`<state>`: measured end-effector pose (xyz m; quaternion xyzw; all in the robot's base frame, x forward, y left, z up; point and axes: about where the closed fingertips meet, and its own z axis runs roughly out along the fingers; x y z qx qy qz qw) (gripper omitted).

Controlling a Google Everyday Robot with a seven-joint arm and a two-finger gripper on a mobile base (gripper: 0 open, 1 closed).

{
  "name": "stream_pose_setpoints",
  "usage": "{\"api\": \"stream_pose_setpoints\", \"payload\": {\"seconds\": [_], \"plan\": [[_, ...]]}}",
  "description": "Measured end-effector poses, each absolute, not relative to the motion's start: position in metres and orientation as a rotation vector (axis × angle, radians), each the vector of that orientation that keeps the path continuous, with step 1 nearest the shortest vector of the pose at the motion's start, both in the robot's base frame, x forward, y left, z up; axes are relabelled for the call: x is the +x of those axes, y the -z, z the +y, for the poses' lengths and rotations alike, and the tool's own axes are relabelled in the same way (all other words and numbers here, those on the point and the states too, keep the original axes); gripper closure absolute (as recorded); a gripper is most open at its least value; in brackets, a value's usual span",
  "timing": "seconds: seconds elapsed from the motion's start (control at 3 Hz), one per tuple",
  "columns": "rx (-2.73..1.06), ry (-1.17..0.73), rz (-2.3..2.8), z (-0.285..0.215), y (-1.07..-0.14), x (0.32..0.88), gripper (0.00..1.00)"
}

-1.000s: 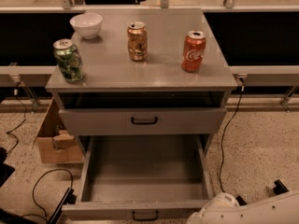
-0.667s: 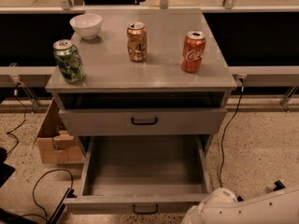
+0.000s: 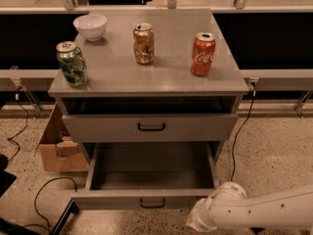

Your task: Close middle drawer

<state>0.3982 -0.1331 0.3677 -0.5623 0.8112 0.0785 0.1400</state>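
Note:
The middle drawer (image 3: 146, 198) is a grey metal tray pulled out of the cabinet (image 3: 146, 82). Its low front panel has a small black loop handle (image 3: 151, 203), and the tray is empty inside. Above it the drawer with the taller front panel (image 3: 149, 127) is pushed in. The third drawer is hidden beneath the open one. My white arm (image 3: 264, 213) comes in from the bottom right. My gripper (image 3: 196, 220) is at the arm's left end, just below the open drawer's front right corner.
On the cabinet top stand a white bowl (image 3: 90, 27), a green can (image 3: 71, 63), a gold can (image 3: 144, 43) and a red cola can (image 3: 202, 53). A cardboard box (image 3: 57, 148) sits at the left. Cables (image 3: 41, 195) lie on the floor.
The middle drawer's front panel has moved back toward the cabinet. My arm has moved up and left, following the drawer front.

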Motion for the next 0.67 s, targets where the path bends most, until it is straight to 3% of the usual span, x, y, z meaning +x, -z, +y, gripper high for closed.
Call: {"api": "stream_pose_setpoints", "payload": {"seconds": [0.67], "plan": [[-1.645,-0.099,2.251,-0.125,-0.397,0.475,1.00]]}}
